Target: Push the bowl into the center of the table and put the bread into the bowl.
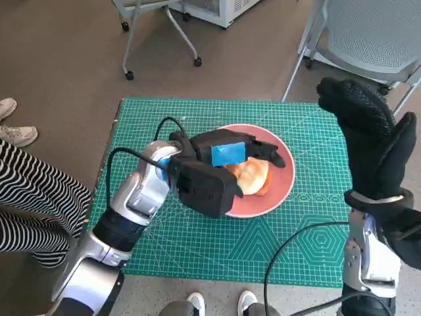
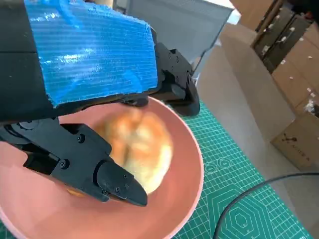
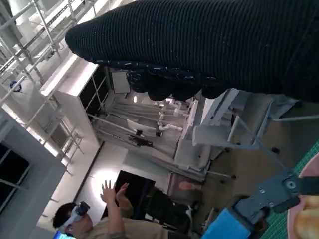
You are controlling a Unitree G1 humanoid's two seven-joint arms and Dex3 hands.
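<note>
The pink bowl (image 1: 283, 187) stands near the middle of the green mat, a little to the right. The golden bread (image 1: 253, 176) is dropping into it. My left hand (image 1: 227, 155) hovers over the bowl, its fingers spread on either side of the bread without closing on it. In the left wrist view the bread (image 2: 139, 144) is dropping onto another piece of bread in the bowl, between the thumb and the other fingers of my left hand (image 2: 89, 55). My right hand (image 1: 368, 131) is raised at the table's right edge, fingers straight and holding nothing; the glove (image 3: 209, 45) spans the right wrist view.
A green cutting mat (image 1: 197, 243) covers the table. A person's striped legs (image 1: 33, 191) and shoes are at the left. Chair frames (image 1: 368, 33) stand behind the table. A black cable (image 1: 296, 240) crosses the mat's front right. A person (image 3: 99, 219) wearing a headset shows in the right wrist view.
</note>
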